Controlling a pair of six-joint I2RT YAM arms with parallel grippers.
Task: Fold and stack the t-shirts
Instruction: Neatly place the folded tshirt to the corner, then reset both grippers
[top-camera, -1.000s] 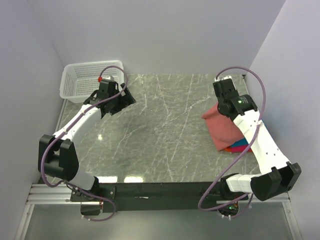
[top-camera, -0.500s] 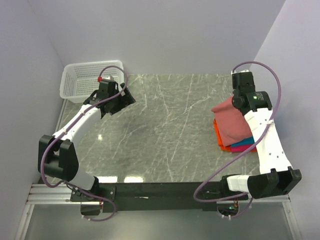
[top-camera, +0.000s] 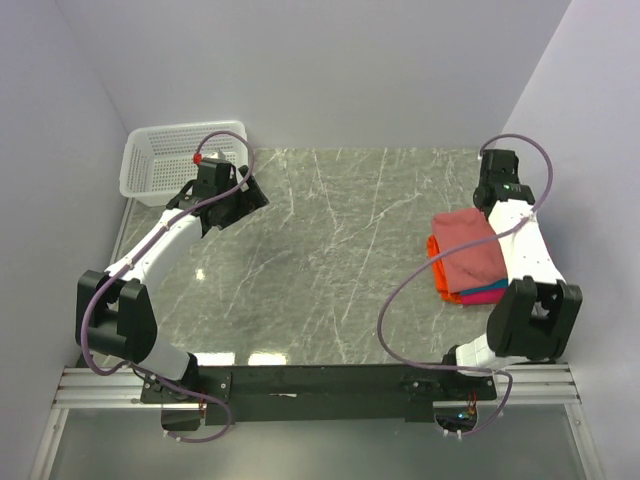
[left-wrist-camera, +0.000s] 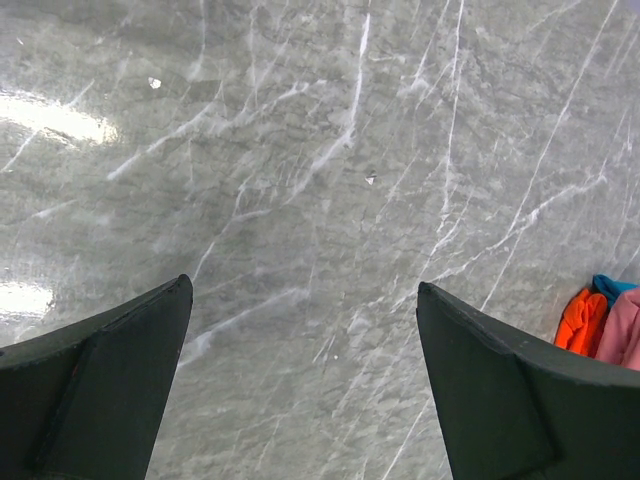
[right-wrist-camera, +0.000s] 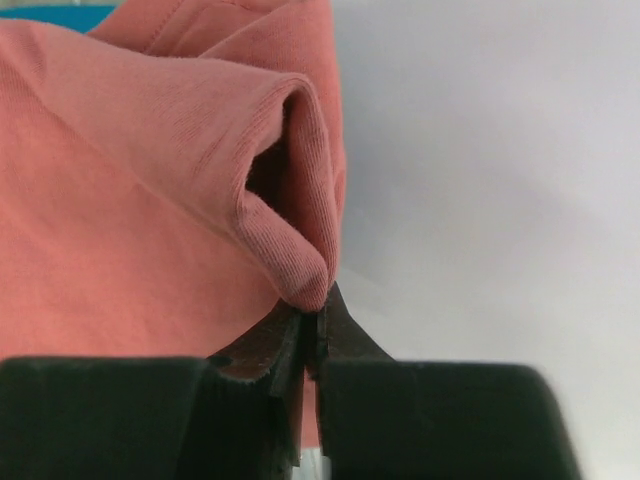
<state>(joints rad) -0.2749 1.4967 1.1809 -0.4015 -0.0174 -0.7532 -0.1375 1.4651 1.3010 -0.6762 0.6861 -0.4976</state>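
In the right tool (right-wrist-camera: 312, 326), fine-knit salmon t-shirt (right-wrist-camera: 120, 200)

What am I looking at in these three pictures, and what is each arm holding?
Two robot arms are bolted at the near edge of a marble table, each ending in a two-finger gripper. The overhead picture comes from a fixed camera above and behind them. The other two come from cameras on the wrists.

A white mesh basket sits at the far left corner. On the right is a stack of folded shirts: a salmon-red t-shirt on top, with an orange t-shirt, a teal t-shirt and a magenta t-shirt peeking out beneath.

The left gripper is open and holds nothing, above bare table. The right gripper is shut on a fold of the salmon-red t-shirt.
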